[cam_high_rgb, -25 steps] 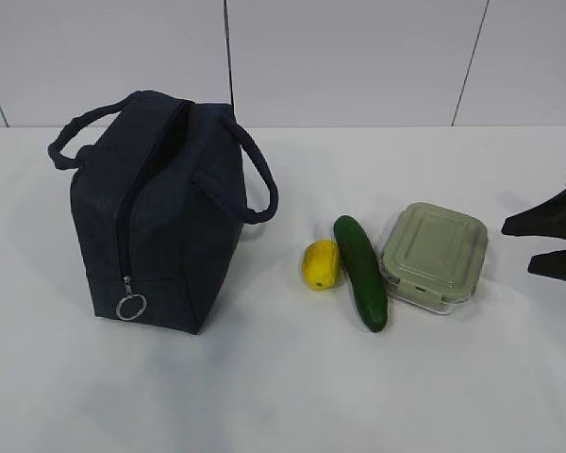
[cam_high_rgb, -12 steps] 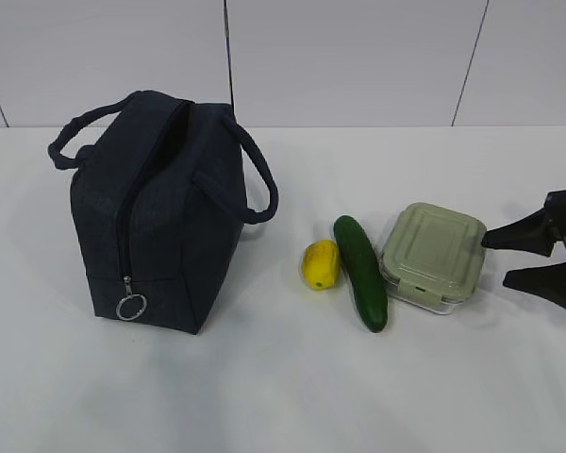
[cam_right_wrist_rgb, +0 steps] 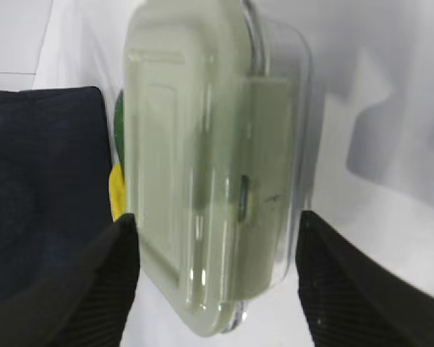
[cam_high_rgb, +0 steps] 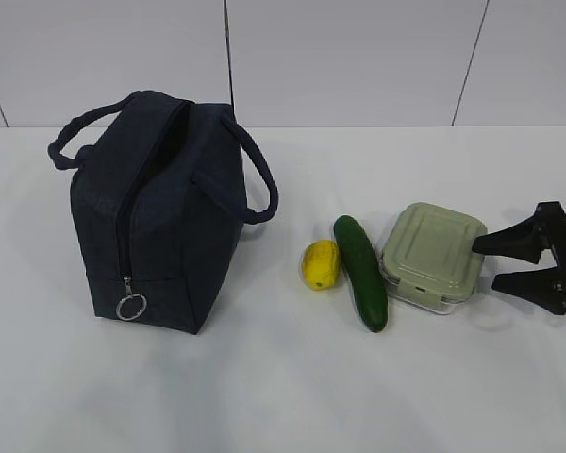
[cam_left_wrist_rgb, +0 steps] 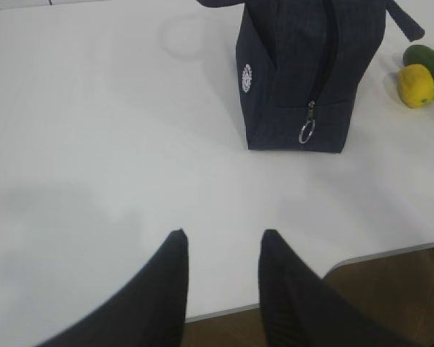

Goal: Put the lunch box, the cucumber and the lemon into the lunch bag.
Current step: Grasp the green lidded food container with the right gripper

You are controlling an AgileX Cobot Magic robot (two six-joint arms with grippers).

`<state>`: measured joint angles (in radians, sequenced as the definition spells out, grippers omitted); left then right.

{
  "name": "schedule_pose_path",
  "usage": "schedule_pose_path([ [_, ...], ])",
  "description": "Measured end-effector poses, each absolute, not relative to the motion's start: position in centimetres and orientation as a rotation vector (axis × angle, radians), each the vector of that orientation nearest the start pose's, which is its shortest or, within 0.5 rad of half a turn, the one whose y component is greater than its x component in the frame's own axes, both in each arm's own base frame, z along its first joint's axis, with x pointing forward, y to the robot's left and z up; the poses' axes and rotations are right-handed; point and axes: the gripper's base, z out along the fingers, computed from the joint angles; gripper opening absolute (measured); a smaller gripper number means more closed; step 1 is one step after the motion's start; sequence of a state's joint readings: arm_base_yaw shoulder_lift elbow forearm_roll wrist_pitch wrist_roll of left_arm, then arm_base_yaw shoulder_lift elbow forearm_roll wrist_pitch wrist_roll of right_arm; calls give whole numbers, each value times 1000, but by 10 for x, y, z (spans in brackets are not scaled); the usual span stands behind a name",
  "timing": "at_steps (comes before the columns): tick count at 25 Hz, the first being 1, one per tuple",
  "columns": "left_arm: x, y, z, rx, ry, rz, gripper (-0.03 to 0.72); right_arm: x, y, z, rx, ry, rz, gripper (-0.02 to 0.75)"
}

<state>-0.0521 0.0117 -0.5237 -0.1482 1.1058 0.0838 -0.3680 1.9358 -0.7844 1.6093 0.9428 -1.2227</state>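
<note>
Your right hand, wide open and empty, is at the edge of the rigid, slick lunch box; grip its side walls.

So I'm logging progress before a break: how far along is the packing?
Nothing is packed yet. The lunch bag stands unzipped; the lemon, cucumber and lunch box lie on the table. The open right gripper is at the box's edge, not gripping. The left gripper hovers empty. All three items remain.

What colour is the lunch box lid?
Pale sage green lunch box lid; clearest in the exterior view.
</note>
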Motion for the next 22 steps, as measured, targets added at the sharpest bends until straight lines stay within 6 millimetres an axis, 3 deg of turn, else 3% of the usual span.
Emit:
schedule_pose_path([
  [8,-9,-12,281,153,2066,-159,239,324,-46,121,557,2273,1206,506],
  [17,-9,-12,281,153,2066,-159,239,329,-45,105,581,2296,1236,506],
  [22,-9,-12,281,151,2067,-160,239,333,-40,108,569,2278,1257,506],
])
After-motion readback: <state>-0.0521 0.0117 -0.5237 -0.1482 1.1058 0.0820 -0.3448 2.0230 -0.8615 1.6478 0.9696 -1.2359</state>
